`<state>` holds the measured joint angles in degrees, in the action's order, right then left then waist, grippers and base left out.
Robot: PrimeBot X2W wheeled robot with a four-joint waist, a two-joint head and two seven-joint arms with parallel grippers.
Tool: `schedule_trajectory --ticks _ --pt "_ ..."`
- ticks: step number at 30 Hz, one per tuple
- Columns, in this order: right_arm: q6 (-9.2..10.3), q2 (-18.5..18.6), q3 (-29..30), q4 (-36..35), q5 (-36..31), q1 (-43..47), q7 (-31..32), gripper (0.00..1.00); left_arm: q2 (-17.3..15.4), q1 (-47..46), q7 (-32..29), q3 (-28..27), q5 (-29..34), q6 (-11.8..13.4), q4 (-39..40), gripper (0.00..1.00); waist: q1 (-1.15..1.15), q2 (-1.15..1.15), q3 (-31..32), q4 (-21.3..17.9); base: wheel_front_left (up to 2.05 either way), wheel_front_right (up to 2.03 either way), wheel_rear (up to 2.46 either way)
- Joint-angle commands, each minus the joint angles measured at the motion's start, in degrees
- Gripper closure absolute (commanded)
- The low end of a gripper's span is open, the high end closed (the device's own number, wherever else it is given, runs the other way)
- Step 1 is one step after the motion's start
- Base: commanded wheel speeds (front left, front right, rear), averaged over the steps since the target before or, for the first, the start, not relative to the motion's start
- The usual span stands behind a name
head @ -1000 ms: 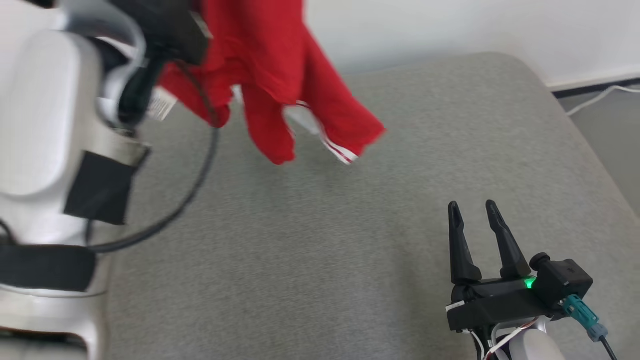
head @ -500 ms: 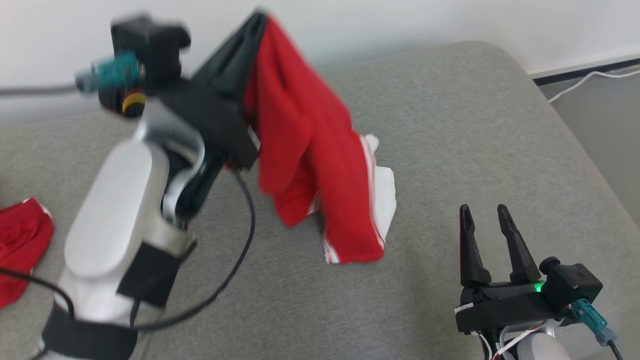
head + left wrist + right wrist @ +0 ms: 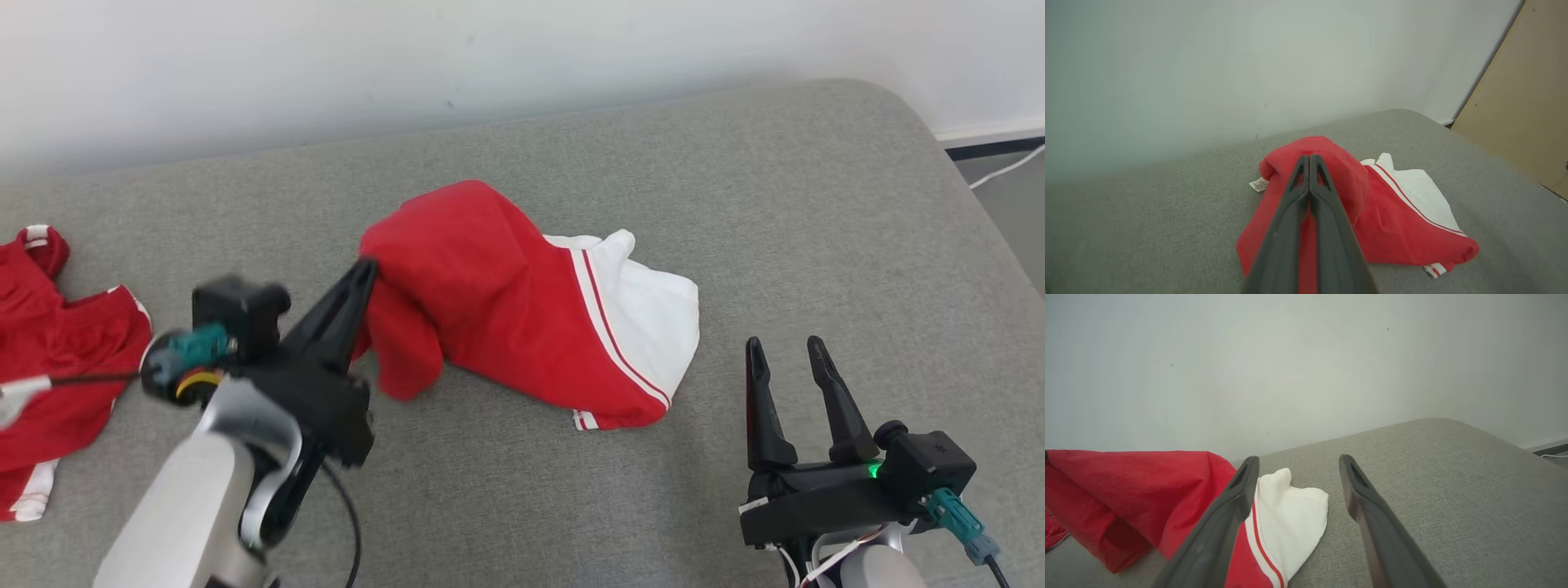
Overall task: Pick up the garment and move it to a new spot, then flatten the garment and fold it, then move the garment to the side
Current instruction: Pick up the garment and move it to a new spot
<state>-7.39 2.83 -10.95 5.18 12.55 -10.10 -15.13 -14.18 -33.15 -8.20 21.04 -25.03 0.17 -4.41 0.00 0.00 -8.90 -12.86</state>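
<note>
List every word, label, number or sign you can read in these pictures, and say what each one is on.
Small white tag at the edge of the red and white garment: it has dark print, too small to read.
No other text: there is none on the grey cushion or the wall.

Left gripper [image 3: 365, 271] is clamped tight on an edge of the garment [image 3: 506, 302], fingers pressed together and angled up-right in the head view, with the pale left forearm [image 3: 188, 506] seen at lower left. Right gripper [image 3: 781, 347] is parked lower right, fingers spread wide and pointed forward.
</note>
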Motion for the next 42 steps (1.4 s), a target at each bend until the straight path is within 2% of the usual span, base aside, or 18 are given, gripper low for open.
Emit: schedule_trajectory --ticks 1,6,10,11,12,13,19,23,26,31,37,42 --pt "-0.2 0.1 -0.2 0.2 -0.4 0.0 -0.1 0.0 -0.9 1.7 0.4 0.2 1.1 0.3 0.4 1.0 0.0 0.0 0.1 0.3 0.0 0.0 0.0" --pt "-0.2 0.1 0.1 0.5 -0.6 0.9 -0.1 0.0 -2.7 7.1 2.0 1.0 2.5 1.4 0.0 1.0 0.0 0.0 0.2 0.9 0.0 0.0 0.0" --pt "-0.2 0.1 0.8 0.7 -1.0 1.7 -0.1 0.0 -1.7 10.5 3.8 1.6 1.8 2.1 -1.2 1.0 0.0 0.0 0.7 1.9 0.0 0.0 0.0" --pt "-0.2 0.1 0.8 0.8 -1.2 1.7 -0.1 0.0 -1.4 10.9 4.8 1.5 1.9 2.2 -1.3 0.96 0.0 0.0 0.9 2.1 0.0 0.0 0.0" --pt "-0.2 0.1 1.1 0.8 -1.3 1.7 -0.1 0.0 -0.7 11.2 5.9 1.5 1.9 2.5 -1.6 0.16 0.0 0.0 1.0 2.5 0.0 0.0 0.0" --pt "-0.2 0.1 1.2 0.8 -1.4 1.9 -0.1 0.0 -0.1 11.8 7.0 1.5 1.7 2.7 -1.8 0.0 0.0 0.0 1.2 2.8 0.0 0.0 0.0" --pt "-0.2 0.1 2.3 1.1 -1.7 3.6 -0.1 0.0 3.8 14.7 15.1 0.8 0.0 3.3 -1.1 0.0 0.0 0.0 2.8 5.2 0.0 0.0 0.0" --pt "-0.2 0.1 2.9 1.1 -2.0 4.5 -0.1 0.0 4.9 17.9 20.1 -0.1 0.1 4.6 -0.3 0.0 0.0 0.0 3.4 6.1 0.0 0.0 0.0" --pt "-0.2 0.2 4.4 1.3 -1.9 5.2 -0.1 0.0 3.6 19.6 22.2 -0.7 3.6 6.6 0.4 0.0 0.0 0.0 3.8 6.7 0.0 0.0 0.0" --pt "-0.2 0.1 6.1 1.7 -2.6 5.8 0.3 0.0 3.0 23.1 23.1 -3.8 4.8 9.6 1.6 0.0 0.0 0.0 4.9 7.3 0.0 0.0 0.0" --pt "-0.2 0.1 7.5 2.1 -2.6 7.1 1.4 0.0 1.8 27.1 23.4 -8.2 4.3 11.4 3.5 0.0 0.0 0.0 6.4 7.9 0.0 0.0 0.0" --pt "-0.19 0.1 9.9 2.7 -2.6 8.5 3.2 0.0 0.4 30.2 23.4 -10.4 5.6 11.9 6.0 0.0 0.0 0.0 7.4 9.3 0.0 0.0 0.0"
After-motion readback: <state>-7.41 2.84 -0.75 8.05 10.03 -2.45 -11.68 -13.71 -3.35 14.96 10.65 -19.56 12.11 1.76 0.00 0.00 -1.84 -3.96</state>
